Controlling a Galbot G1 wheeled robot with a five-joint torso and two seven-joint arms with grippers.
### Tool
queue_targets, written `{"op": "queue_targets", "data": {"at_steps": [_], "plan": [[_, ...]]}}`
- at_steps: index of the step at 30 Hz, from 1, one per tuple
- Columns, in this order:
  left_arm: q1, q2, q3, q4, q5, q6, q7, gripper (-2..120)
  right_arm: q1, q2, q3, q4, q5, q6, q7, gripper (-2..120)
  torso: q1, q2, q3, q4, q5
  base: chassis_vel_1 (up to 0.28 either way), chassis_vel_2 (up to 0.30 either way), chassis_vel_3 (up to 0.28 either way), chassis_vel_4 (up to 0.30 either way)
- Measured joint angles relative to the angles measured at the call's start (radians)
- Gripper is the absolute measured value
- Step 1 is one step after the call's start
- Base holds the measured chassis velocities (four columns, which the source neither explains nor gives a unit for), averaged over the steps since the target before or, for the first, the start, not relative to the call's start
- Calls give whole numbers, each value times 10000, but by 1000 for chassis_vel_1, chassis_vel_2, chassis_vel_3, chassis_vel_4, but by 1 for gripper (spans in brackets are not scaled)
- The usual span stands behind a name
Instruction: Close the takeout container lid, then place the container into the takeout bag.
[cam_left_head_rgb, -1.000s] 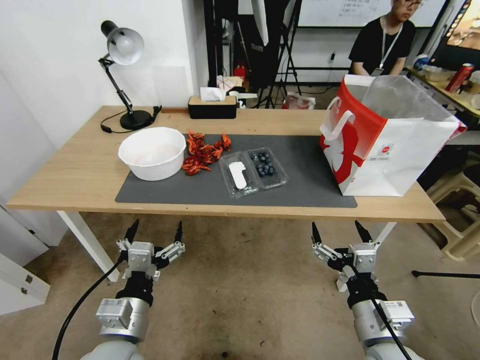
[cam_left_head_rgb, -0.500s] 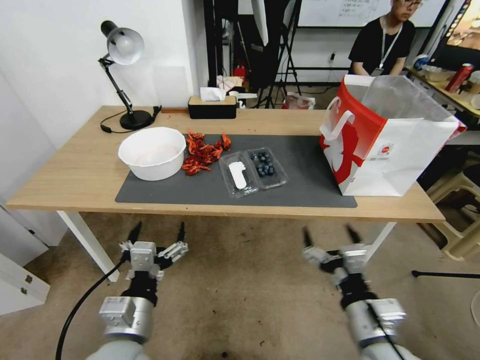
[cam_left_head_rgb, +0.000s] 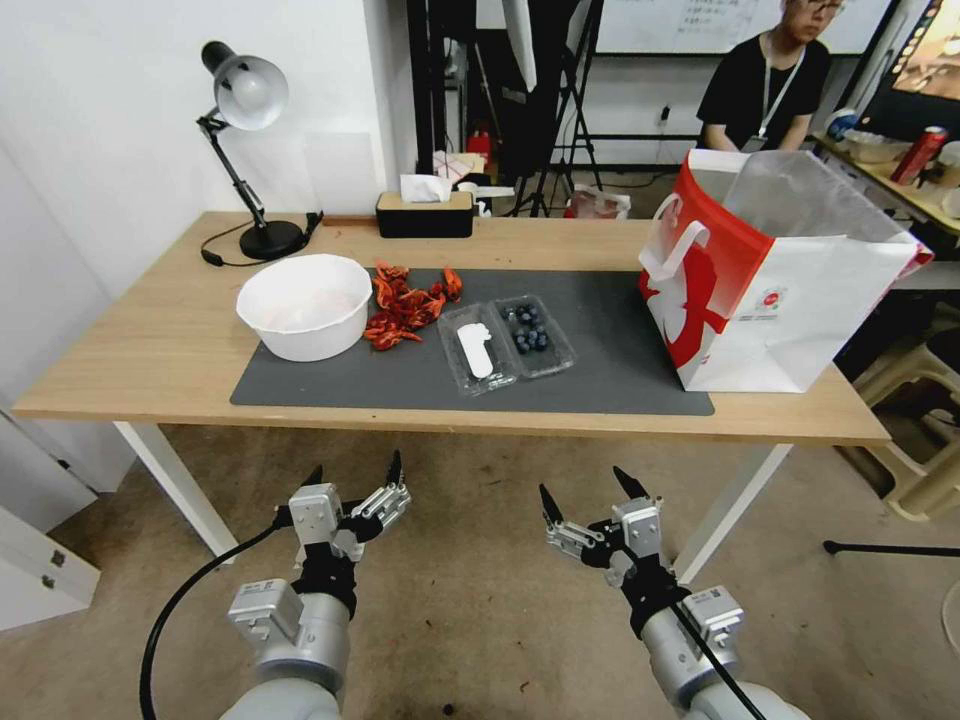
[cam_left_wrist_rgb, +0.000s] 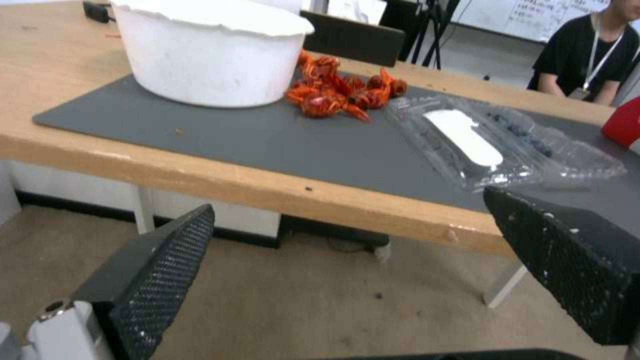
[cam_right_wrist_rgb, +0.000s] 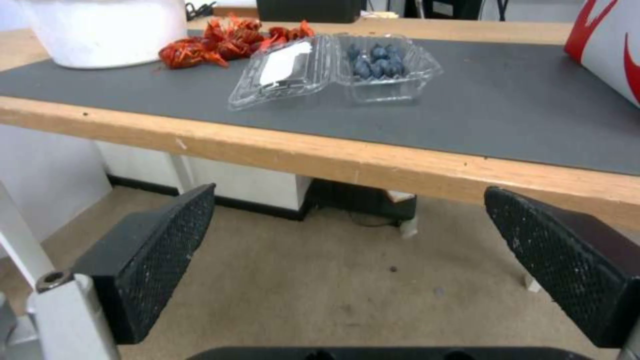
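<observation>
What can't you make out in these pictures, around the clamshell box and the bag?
- Head view: inside of the takeout bag, hidden by its own walls.
- Left wrist view: blueberries blurred behind clear plastic; bag cut off at the edge.
- All views: printing on the lid label, too small.

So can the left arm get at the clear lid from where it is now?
Probably yes. The left tool hangs open below the table edge, and the lid lies flat on the mat with bare mat in front. The crayfish sit behind it, out of the way.
</observation>
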Motion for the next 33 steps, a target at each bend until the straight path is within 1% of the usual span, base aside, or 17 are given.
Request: {"op": "queue_targets", "data": {"at_steps": [2, 14, 15, 18, 19, 21, 22, 23, 24, 25, 26, 28, 29, 30, 32, 33], "plan": [[-4, 8, -23, 21, -7, -136, 47, 100, 7, 22, -2, 4, 5, 26, 34, 100, 0, 0, 0, 0, 0, 0, 0, 0, 0], [-57, 54, -136, 56, -32, -366, 324, 100, 28, -30, 72, 103, 101, 37, 59, 100, 0, 0, 0, -1, -1, 0, 0, 0, 0], [-78, 85, -200, 75, -39, -486, 459, 100, 76, -106, 102, 177, 246, -5, 57, 100, 0, 0, 0, 0, 0, 0, 0, 0, 0], [-78, 113, -238, 81, -39, -573, 557, 100, 139, -182, 142, 275, 563, -96, 58, 100, 0, 0, 0, 0, 0, 0, 0, 0, 0], [-72, 141, -269, 92, -34, -685, 657, 100, 280, -289, 187, 455, 1353, -312, 106, 100, 0, 0, 0, 0, 1, 0, 0, 0, 0], [-75, 148, -296, 164, 53, -817, 712, 100, 437, -382, 263, 538, 2137, -405, 162, 100, 0, 0, 0, 0, -1, 0, 0, 0, 0], [-75, 148, -296, 164, 53, -817, 712, 100, 437, -382, 263, 538, 2137, -405, 162, 100, 0, 0, 0, 0, -1, 0, 0, 0, 0], [-80, 152, -306, 199, 96, -888, 736, 100, 499, -428, 290, 567, 2545, -442, 189, 100, 0, 0, 0, 0, 1, 0, 0, 0, 0], [-102, 174, -313, 259, 152, -1027, 792, 100, 617, -529, 332, 644, 3361, -553, 306, 100, 0, 0, 0, -1, -1, 0, 0, 0, 0], [-105, 186, -317, 283, 159, -1071, 802, 100, 727, -603, 345, 666, 3867, -600, 430, 100, 0, 0, 0, -2, -1, 0, 0, 0, 0], [-105, 186, -317, 283, 159, -1071, 802, 100, 727, -603, 345, 666, 3867, -600, 430, 100, 0, 0, 0, -2, -1, 0, 0, 0, 0], [-111, 188, -346, 390, 168, -1249, 806, 100, 1131, -801, 363, 609, 4760, -614, 838, 100, -1, 0, 0, 0, -1, 0, 0, 0, 0], [-112, 185, -351, 428, 168, -1303, 806, 100, 1277, -877, 365, 533, 4980, -596, 976, 100, 0, 0, 0, 0, -1, 0, 0, 0, 0], [-112, 185, -351, 428, 168, -1303, 806, 100, 1277, -877, 365, 533, 4980, -596, 976, 100, 0, 0, 0, 0, -1, 0, 0, 0, 0], [-103, 153, -356, 487, 168, -1374, 803, 100, 1791, -1155, 339, 217, 5559, -508, 1331, 100, 0, 0, 1, -1, 0, 0, 0, 0, 0], [-103, 153, -356, 487, 168, -1374, 803, 100, 1791, -1155, 339, 217, 5559, -508, 1331, 100, 0, 0, 1, -1, 0, 0, 0, 0, 0]]}}
